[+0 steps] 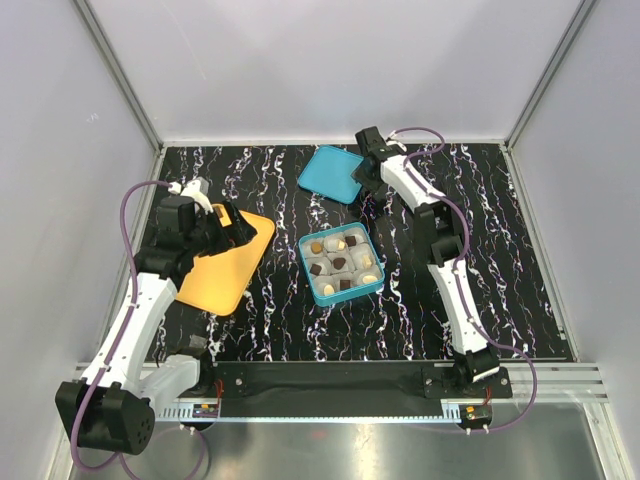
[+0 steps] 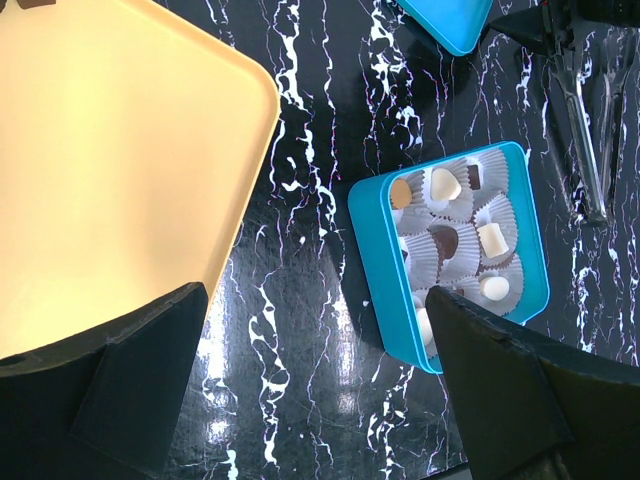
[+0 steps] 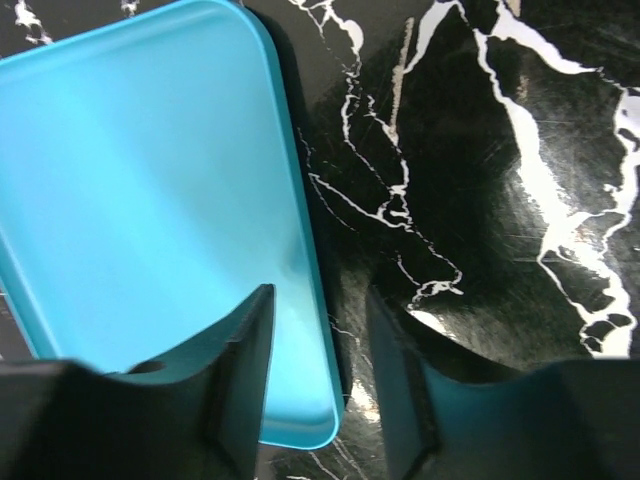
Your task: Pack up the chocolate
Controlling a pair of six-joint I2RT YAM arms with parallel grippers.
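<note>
Chocolates [image 1: 340,262] lay in box [image 1: 304,258]. Over tray [image 1: 225,275], left jaws gaped open; right jaws, open, straddled lid [image 3: 150,200] edge.

Both arms are the same build. The left arm [image 1: 130,325] and the right arm [image 1: 455,295] have smooth white shell links with chunky black joint housings between them. The left elbow [image 1: 105,420] is a fat black block; the two bases look alike in size. A thin purple cable loops off each arm, the left cable [image 1: 125,212] and the right cable [image 1: 420,129]. The left end effector [image 2: 315,295] has matte black wedge-shaped fingers [image 2: 130,380], and the right end effector [image 3: 320,293] has the same black tapering slabs. A black rail [image 1: 330,378] runs between the bases.
</note>
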